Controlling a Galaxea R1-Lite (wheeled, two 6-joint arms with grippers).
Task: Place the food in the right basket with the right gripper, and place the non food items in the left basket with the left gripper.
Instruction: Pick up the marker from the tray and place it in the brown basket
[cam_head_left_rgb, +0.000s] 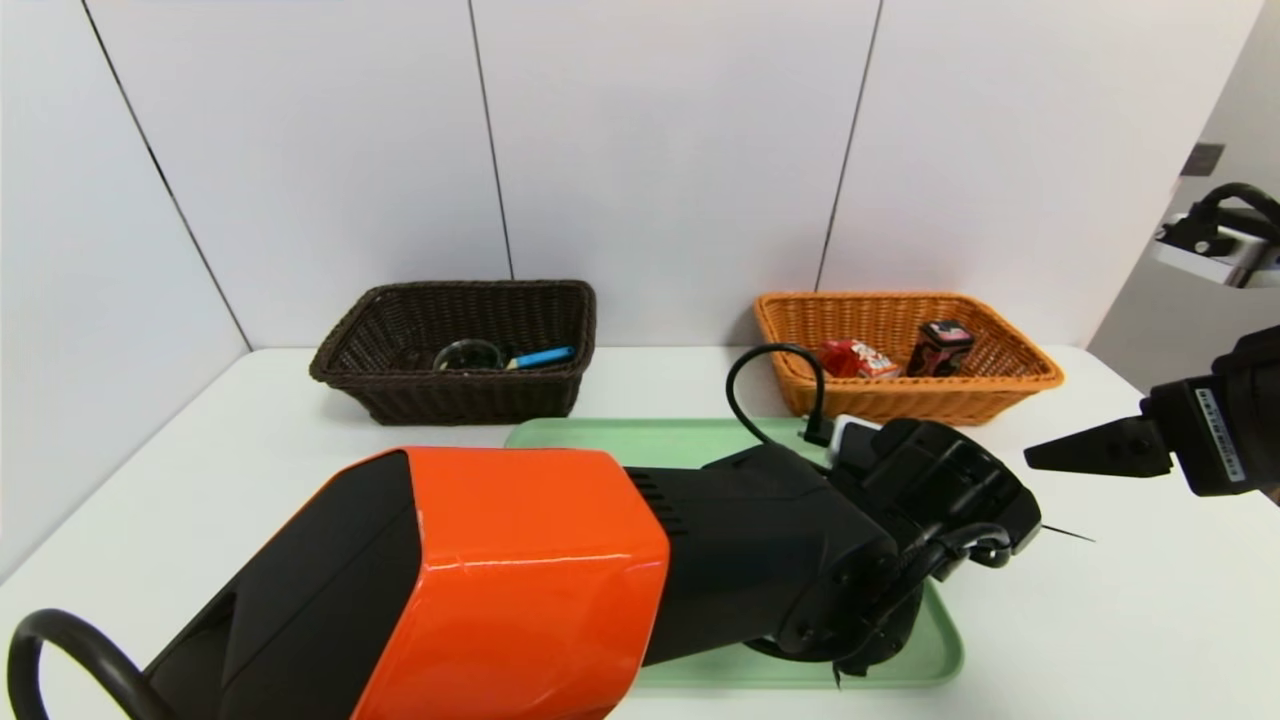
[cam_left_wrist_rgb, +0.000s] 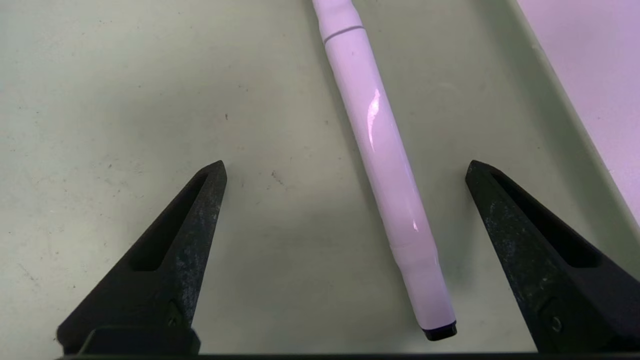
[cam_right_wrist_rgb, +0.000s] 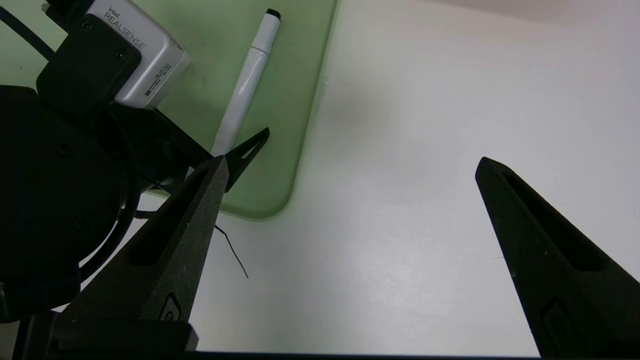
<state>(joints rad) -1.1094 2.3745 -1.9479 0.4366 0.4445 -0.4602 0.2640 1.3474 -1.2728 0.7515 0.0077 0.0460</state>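
Note:
A white marker with a black end (cam_left_wrist_rgb: 380, 150) lies on the green tray (cam_left_wrist_rgb: 125, 100). My left gripper (cam_left_wrist_rgb: 346, 167) hangs open just above it, one finger on each side, touching nothing. In the head view my left arm (cam_head_left_rgb: 500, 580) hides the marker. The marker (cam_right_wrist_rgb: 245, 85) also shows in the right wrist view, near the tray's right edge. Over the bare table right of the tray, my right gripper (cam_right_wrist_rgb: 352, 160) is open and empty. The brown left basket (cam_head_left_rgb: 450, 400) holds a blue pen (cam_head_left_rgb: 540, 357) and a round clear item (cam_head_left_rgb: 468, 355). The orange right basket (cam_head_left_rgb: 900, 400) holds a red packet (cam_head_left_rgb: 855, 358) and a dark box (cam_head_left_rgb: 940, 347).
Both baskets stand against the white wall at the back of the white table (cam_head_left_rgb: 1100, 600). A thin black strand (cam_head_left_rgb: 1068, 534) sticks out from my left wrist over the table. My right gripper and wrist camera show at the far right of the head view.

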